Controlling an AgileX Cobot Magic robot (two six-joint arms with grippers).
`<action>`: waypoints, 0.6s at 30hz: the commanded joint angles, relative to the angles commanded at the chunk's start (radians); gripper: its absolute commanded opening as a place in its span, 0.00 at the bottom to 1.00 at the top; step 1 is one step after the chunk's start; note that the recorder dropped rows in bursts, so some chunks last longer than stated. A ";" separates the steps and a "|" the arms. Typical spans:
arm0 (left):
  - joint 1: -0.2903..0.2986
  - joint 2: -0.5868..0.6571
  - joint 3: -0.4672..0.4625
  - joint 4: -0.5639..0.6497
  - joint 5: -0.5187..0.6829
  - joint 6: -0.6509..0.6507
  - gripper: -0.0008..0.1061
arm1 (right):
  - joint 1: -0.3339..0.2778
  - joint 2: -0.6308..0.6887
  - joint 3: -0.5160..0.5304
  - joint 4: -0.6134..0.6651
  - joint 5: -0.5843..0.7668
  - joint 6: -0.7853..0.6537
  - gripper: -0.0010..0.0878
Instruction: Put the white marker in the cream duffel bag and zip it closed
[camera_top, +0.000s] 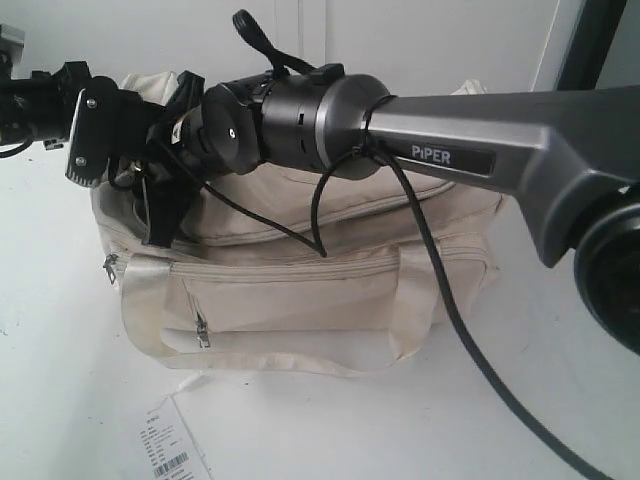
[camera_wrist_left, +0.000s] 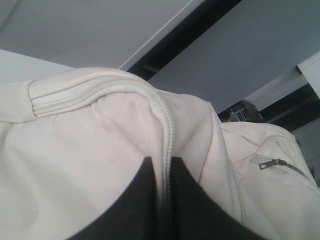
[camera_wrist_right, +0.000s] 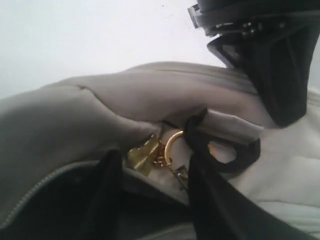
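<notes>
1. So, the cream duffel bag (camera_top: 300, 290) sits on the white table (camera_top: 60, 400) with its front pockets facing the exterior camera. A paper barcode tag (camera_top: 170, 445) lies just in front of it.
2. Both arms meet over the bag's left end in the exterior view, and the right one reaches across.
3. Left tool (camera_wrist_left: 161, 165): fingers nearly together, pinched on the bag's fabric right at the top zip (camera_wrist_left: 167, 125).
4. Right tool (camera_wrist_right: 152, 145): open, with its fingers spread either side of the gold charm (camera_wrist_right: 142, 156), not clamping it.

Paper tag (camera_top: 172, 448) lies before the duffel bag (camera_top: 300, 292)
</notes>
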 joint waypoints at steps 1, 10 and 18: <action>0.000 0.000 0.000 0.000 0.000 0.000 0.01 | 0.000 0.004 0.000 0.000 -0.019 0.000 0.47; 0.000 0.000 0.000 0.000 0.000 0.000 0.01 | 0.000 0.018 0.000 0.008 -0.123 0.000 0.47; 0.000 0.000 0.000 -0.005 0.000 0.000 0.01 | 0.000 0.069 -0.019 0.008 -0.135 0.000 0.38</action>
